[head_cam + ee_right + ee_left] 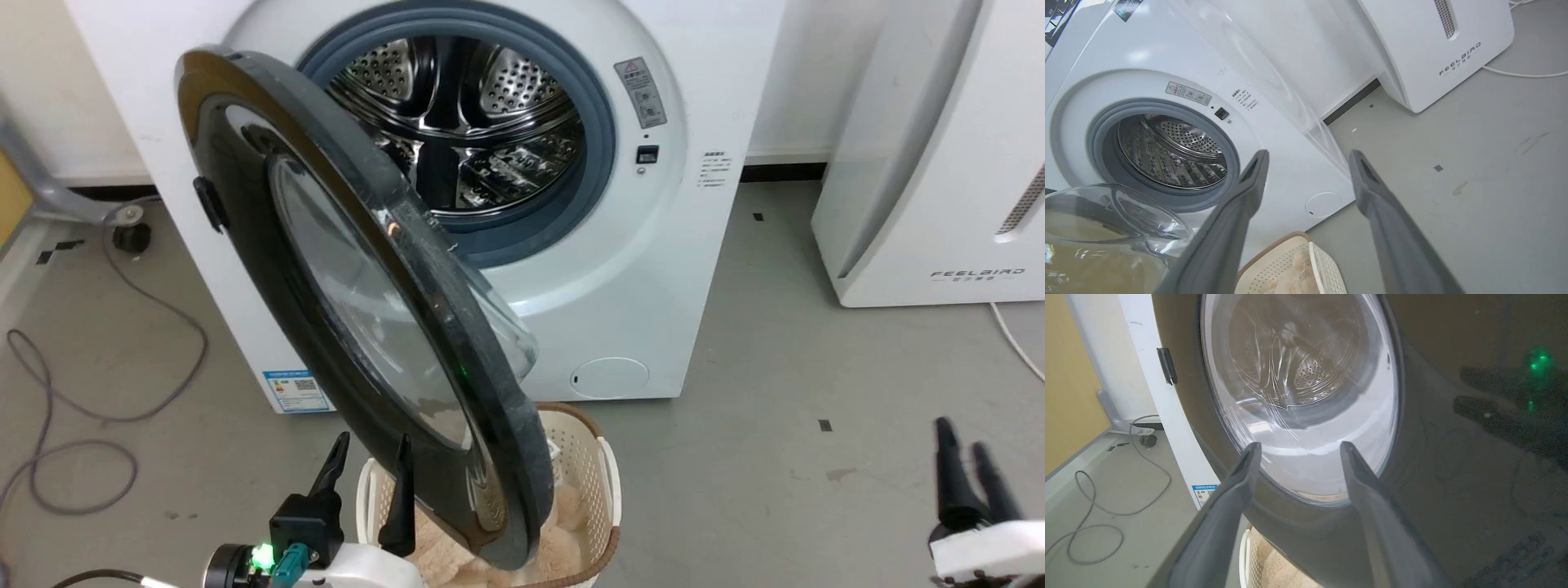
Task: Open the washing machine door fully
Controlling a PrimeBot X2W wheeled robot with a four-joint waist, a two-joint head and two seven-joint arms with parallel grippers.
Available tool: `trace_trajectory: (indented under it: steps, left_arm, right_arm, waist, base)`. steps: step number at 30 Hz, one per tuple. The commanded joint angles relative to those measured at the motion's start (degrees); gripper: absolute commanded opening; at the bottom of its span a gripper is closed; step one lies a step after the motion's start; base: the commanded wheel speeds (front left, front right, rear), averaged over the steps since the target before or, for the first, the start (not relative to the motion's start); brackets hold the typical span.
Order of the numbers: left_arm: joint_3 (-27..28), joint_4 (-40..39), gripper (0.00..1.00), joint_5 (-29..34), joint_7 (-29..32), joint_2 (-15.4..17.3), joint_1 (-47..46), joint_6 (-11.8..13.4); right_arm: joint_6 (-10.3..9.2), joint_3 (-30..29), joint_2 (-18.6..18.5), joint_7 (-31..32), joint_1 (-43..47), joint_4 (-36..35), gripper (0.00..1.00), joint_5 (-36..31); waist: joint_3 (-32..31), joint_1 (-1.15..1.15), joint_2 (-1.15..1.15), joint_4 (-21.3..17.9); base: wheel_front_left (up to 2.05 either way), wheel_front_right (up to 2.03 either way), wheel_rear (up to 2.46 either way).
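Head view: the washing machine door point(367, 310) stands half open, hiding the lower left of the washing machine point(653, 269) and half the basket point(584, 453) of pale, perhaps fleecy, stuff. The left hand point(372, 441) and right hand point(962, 437) are spread, empty. Left wrist: door glass just ahead. Right wrist: door cut off.

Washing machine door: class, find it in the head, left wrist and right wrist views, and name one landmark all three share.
Head view: washing machine door swung out, centre-left.
Left wrist view: door close up, across most of the frame.
Right wrist view: its glass bowl, lower left corner.
Shared landmark: laundry basket below the door.
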Motion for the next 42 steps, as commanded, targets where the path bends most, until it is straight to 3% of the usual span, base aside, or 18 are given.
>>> trace_trajectory:
  steps: [1,3,6,14,20,27,29,30,42]
  left_arm:
    - [0.2,-0.1,1.0,0.1,-0.3,0.1,0.7,-0.1]
    - [0.3,-0.1,1.0,0.1,-0.3,0.2,0.8,-0.1]
    - [0.5,-0.1,1.0,0.2,-0.3,0.3,0.7,-0.3]
    - [1.1,-0.3,1.0,0.3,-0.3,0.1,0.6,0.1]
    - [1.5,-0.2,1.0,0.4,-0.3,0.0,0.7,0.1]
    - [1.6,-0.1,1.0,0.3,-0.3,-0.1,0.8,0.1]
    - [1.6,0.1,0.29,0.2,-0.3,-0.1,0.8,0.0]
    - [1.6,0.2,0.0,0.1,-0.3,-0.2,0.8,-0.2]
    - [1.4,-0.5,0.0,-0.1,-0.3,-0.4,0.4,-0.5]
  right_arm:
    - [0.05,-5.7,3.6,-0.2,2.6,-4.2,1.0,-8.8]
    - [0.05,-11.4,7.8,-0.2,4.7,-10.5,1.0,-18.2]
    - [0.05,-15.5,12.2,-0.2,7.6,-19.9,1.0,-30.1]
    - [0.05,-10.7,14.8,3.6,13.0,-34.3,1.0,-50.6]
    - [0.05,-5.0,15.1,7.3,15.4,-35.1,1.0,-55.6]
    - [0.05,-4.3,15.1,7.4,15.2,-31.5,1.0,-54.8]
    - [0.05,-4.4,15.1,7.2,14.8,-30.5,1.0,-54.2]
    - [0.05,-4.4,15.1,7.1,14.6,-30.1,1.0,-54.0]
    - [0.05,-4.1,15.1,6.1,13.1,-26.8,1.0,-53.3]
  waist:
    - [-0.2,0.0,0.0,-0.4]
    - [-0.2,0.0,0.0,-0.6]
    - [-0.1,0.0,0.0,-0.7]
    - [0.1,0.0,0.0,-0.4]
    - [0.2,0.0,0.0,0.0]
    - [0.5,0.0,0.0,0.5]
    - [0.5,0.0,0.0,0.6]
    - [0.6,0.0,0.0,0.6]
    - [0.6,0.0,0.0,0.6]
  base:
    - [0.0,0.0,0.0]
    - [0.0,0.0,0.0]
    - [0.0,0.0,0.0]
    - [0.0,0.0,0.0]
    - [0.0,0.0,0.0]
    - [0.0,0.0,0.0]
    - [0.0,0.0,0.0]
    - [0.0,0.0,0.0]
    - [0.0,0.0,0.0]
